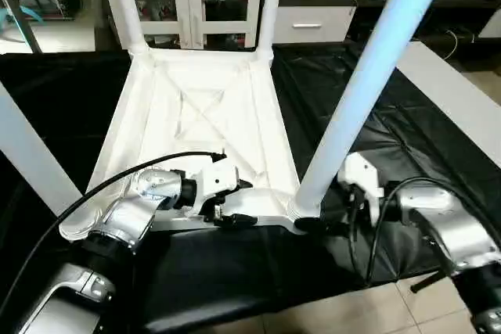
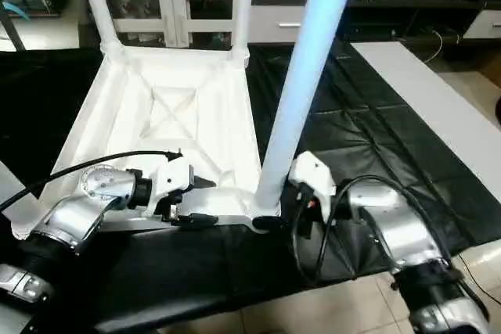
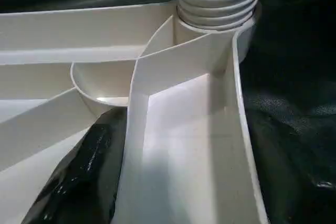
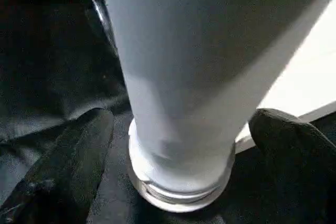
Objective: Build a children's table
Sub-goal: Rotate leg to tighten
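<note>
Fourth leg goes into the upturned children's table.

From the left: a fitted leg (image 1: 31, 154) leans past the frame edge; my left gripper (image 1: 235, 219) clamps the near rim of the white table (image 1: 203, 115), which lies ribs-up on black sheeting (image 1: 407, 138), two far legs standing. At the near right socket my right gripper (image 4: 173, 145) brackets the last leg (image 1: 360, 84), jaws apart beside it. Threads still show, so next I judge more twisting.

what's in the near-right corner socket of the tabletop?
A leg stands in that socket of the tabletop, thread ridges still showing above the rim. The socket's inside is hidden by the leg.
</note>
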Tool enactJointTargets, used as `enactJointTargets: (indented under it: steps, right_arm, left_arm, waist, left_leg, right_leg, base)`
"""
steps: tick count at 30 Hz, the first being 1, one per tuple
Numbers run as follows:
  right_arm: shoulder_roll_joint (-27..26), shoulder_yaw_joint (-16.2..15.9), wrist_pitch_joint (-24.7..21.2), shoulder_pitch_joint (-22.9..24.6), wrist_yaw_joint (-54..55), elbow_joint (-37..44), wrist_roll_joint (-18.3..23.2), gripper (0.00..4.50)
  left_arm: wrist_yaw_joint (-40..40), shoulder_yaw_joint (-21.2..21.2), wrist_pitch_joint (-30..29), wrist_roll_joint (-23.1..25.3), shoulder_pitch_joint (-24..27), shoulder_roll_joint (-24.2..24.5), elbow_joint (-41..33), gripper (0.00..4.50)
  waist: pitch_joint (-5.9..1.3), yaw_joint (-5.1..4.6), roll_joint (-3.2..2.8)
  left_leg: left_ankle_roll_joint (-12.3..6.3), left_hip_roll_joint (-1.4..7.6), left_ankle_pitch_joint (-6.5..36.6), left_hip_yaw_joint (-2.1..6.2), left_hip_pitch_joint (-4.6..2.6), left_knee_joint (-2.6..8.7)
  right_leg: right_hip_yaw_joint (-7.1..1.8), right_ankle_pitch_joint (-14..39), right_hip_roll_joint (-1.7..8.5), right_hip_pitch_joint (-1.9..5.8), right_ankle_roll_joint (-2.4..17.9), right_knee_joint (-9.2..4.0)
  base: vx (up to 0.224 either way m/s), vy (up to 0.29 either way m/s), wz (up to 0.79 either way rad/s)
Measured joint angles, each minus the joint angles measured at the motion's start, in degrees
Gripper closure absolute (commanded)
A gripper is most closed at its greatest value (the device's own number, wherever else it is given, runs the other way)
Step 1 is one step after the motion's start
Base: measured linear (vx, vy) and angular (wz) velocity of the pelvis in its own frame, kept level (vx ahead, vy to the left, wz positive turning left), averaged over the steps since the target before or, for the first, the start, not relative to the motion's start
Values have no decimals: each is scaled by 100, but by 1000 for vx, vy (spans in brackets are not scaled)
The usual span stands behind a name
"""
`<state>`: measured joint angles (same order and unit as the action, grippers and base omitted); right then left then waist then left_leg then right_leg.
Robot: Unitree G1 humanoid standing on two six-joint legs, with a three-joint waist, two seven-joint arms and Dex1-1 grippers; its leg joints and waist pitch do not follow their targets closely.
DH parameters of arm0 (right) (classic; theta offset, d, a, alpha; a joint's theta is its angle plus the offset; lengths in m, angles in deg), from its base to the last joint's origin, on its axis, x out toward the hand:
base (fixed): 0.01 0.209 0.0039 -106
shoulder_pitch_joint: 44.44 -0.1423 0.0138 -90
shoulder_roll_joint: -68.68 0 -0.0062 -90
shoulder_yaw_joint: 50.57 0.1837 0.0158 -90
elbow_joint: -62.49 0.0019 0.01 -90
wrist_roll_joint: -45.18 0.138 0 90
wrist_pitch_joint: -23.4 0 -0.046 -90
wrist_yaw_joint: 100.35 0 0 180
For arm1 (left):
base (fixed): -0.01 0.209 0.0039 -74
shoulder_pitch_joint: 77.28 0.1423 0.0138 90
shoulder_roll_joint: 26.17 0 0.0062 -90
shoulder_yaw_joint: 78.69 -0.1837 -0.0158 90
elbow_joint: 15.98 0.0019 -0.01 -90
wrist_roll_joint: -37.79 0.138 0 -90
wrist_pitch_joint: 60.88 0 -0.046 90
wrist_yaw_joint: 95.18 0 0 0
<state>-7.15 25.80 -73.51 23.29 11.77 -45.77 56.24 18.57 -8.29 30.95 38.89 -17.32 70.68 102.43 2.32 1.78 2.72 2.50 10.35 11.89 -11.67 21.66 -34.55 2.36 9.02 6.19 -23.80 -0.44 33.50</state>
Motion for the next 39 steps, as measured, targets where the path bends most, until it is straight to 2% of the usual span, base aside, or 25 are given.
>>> enactJointTargets:
  steps: [5, 6, 9, 12, 14, 16, 22, 30, 36, 39]
  right_arm:
    - [-28, -52, 261, -158, -148, -326, -63, 6]
    - [-35, -55, 296, -195, -183, -398, -71, 32]
    - [-56, -58, 393, -264, -286, -564, -76, 43]
    - [-79, -114, 505, -320, -393, -730, -98, 80]
    - [-82, -167, 522, -320, -401, -784, -126, 83]
    - [-86, -179, 536, -321, -412, -825, -163, 121]
    - [-129, -182, 654, -421, -506, -1033, -216, 169]
    - [-200, -140, 694, -423, -504, -1127, -193, 180]
    - [-507, 132, 370, -315, -271, -1186, -40, 181]
    - [-990, 633, 137, -313, 814, -1500, 47, 182]
  left_arm:
    - [-11, 0, -12, 12, -2, 12, -1, 137]
    - [-11, 0, -16, 12, -2, 12, -2, 137]
    - [-18, -1, -31, 18, -2, 25, -15, 137]
    - [-26, -3, -41, 26, -2, 28, -19, 137]
    - [-33, -2, -46, 28, -2, 34, -19, 137]
    - [-36, -2, -53, 29, -2, 38, -19, 137]
    - [-47, -2, -66, 28, -2, 48, -22, 137]
    - [-48, 2, -79, 29, -2, 71, -22, 137]
    - [65, 61, -211, 40, -18, 0, 38, 137]
    - [760, 209, -517, 180, -236, -348, 395, 137]
  waist:
    - [-3, 1, 6]
    - [-3, 1, 7]
    - [-3, 1, 16]
    - [-5, 1, 25]
    - [-4, 1, 27]
    - [-5, 1, 29]
    - [-6, 1, 36]
    - [-6, -4, 36]
    - [-7, -34, 37]
    - [-6, -142, 38]
  left_leg:
    - [0, 1, -1, 0, -5, -3]
    - [0, 1, -1, 0, -5, -5]
    - [-10, 1, -7, -1, -6, -11]
    - [-12, 4, -7, -1, -8, -20]
    - [0, 4, -1, -1, -9, -25]
    - [0, 4, -1, -1, -10, -29]
    - [0, 5, -1, -1, -12, -32]
    - [1, 5, -1, 0, -19, -33]
    - [3, 7, -2, 0, -31, -34]
    - [10, 6, -6, 0, -37, -42]
  right_leg:
    - [0, 0, 0, 0, 0, 9]
    - [0, 0, 0, -1, 0, 11]
    - [-2, 3, 0, -3, 4, 27]
    - [-2, 9, 1, -7, 8, 47]
    - [-3, 9, 1, -7, 8, 53]
    - [-5, 8, 1, -5, 8, 55]
    - [-5, 8, 1, -4, 8, 60]
    - [-7, 8, 0, 0, 8, 64]
    - [-7, 6, -1, 5, 11, 70]
    - [-10, -1, 0, 4, 22, 72]
  base:
    - [0, 0, 0]
    - [0, 0, 0]
    - [0, 0, 0]
    - [0, 0, 0]
    - [0, 0, 0]
    - [0, 0, 0]
    - [0, 0, 0]
    - [0, 0, 0]
    - [0, 0, 0]
    - [0, 0, 0]
